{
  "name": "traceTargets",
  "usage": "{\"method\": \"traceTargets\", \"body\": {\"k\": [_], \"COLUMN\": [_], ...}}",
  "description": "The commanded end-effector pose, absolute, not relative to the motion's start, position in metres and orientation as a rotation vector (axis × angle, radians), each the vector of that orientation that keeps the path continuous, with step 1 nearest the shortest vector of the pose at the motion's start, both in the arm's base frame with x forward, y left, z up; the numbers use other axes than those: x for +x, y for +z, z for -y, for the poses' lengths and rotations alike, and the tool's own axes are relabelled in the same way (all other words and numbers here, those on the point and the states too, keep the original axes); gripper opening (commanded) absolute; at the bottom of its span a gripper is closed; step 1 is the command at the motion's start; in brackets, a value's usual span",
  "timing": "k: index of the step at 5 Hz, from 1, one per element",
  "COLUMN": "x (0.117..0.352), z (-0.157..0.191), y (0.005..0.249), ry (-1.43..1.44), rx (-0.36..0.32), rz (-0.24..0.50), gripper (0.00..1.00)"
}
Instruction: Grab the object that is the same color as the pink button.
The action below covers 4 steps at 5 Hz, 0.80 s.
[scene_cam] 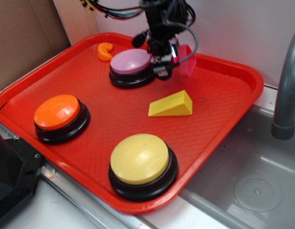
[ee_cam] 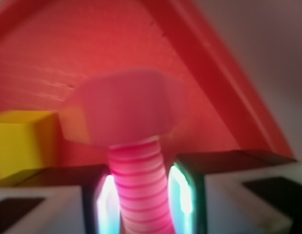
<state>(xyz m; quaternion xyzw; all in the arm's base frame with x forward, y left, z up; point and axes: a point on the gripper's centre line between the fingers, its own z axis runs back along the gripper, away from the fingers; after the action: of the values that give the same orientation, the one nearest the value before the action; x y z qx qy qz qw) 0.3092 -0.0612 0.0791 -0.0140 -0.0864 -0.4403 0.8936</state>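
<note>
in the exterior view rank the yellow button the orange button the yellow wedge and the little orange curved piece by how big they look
1. Yellow button, largest, though it also sits nearest the camera.
2. Orange button.
3. Yellow wedge.
4. Orange curved piece, smallest, and farthest back on the tray.

The two buttons may be alike in real size; nearness makes that unsure.

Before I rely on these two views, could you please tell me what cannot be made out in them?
- Pink bolt: exterior view shows the broad head beside the tool, but the shaft is mostly hidden; the shaft's lower end is cut off by the wrist view's bottom edge.
- Bolt head: blurred in the wrist view, too close to the lens.
- Yellow wedge: cropped at the wrist view's left edge.
- Pink button: its right side is covered by the tool, exterior view.
</note>
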Motion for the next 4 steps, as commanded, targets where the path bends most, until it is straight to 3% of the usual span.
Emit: {"method": "traceTargets", "body": {"k": [1, 2, 3, 4], "x": [0.267, 0.239, 0.211, 0.188], "z": [0.037, 0.015, 0.002, -0.005], "y": [0.169, 0.198, 0.218, 0.227], "ry": [-0.414, -0.253, -0.080, -0.023], "rx": [-0.047, -0.086, -0.044, -0.095], "rz": [0.099, 0.034, 0.095, 0.085], "gripper": [0.00, 0.00, 0.00, 0.00]}}
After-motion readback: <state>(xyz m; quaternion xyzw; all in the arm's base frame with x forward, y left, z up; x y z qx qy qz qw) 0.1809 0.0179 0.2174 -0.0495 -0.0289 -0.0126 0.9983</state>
